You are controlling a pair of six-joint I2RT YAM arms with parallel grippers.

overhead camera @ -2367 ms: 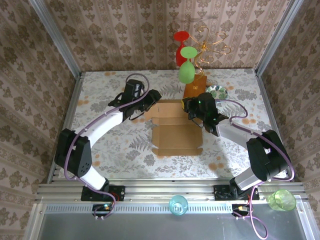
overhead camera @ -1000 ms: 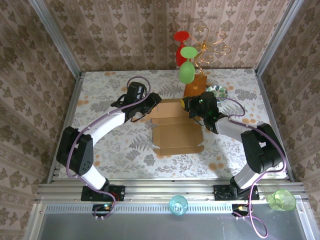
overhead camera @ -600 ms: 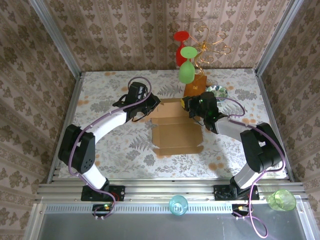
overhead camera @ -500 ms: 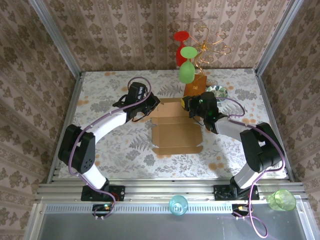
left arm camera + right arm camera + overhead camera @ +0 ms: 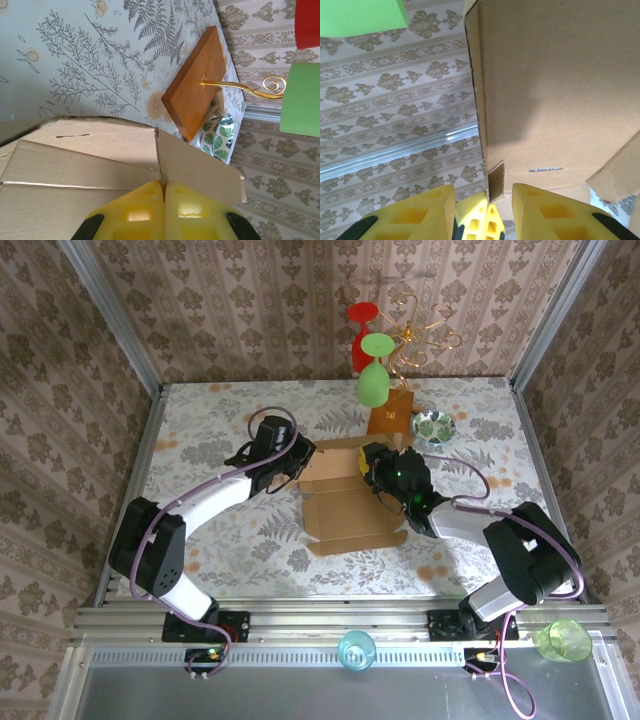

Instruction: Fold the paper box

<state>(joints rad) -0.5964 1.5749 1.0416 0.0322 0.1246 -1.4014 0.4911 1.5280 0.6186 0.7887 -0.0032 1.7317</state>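
Mid-table [image 5: 220, 420]: box [image 5: 350, 512], part folded. Near panel flat on the leaf-print top, with side flaps and tabs spread at its edges. Far panel lifted off the surface between the two grippers, seemingly tilted rather than fully upright, though hard to judge from overhead.

Left gripper [image 5: 300, 462] at the box's far left corner. Clamped tight, by the left wrist view: yellow fingers [image 5: 142, 212] pressed together on the thin edge of a raised flap, cardboard pinched in the seam between them. Rest of that flap standing up past the fingertips, with the folded panels lying to the left.

Right gripper [image 5: 372, 468] with its fingers at the middle of the raised panel. Partly open: yellow fingers [image 5: 415, 215] set apart, with the panel's edge and a small cardboard tab standing in the gap, clear of both pads. Nothing gripped.

Just beyond the box: wooden block [image 5: 390, 415] carrying a gold wire stand [image 5: 425, 332], with a red shape [image 5: 362, 335] and green shapes [image 5: 372, 385] hung from it. Block near the box's far edge but apart from it, bare tabletop between them in the left wrist view. Right of the block, a small leaf-patterned bowl [image 5: 435, 426].

On the near rail, below the arm bases: a blue cup [image 5: 356, 650] and a green cup [image 5: 562, 640].
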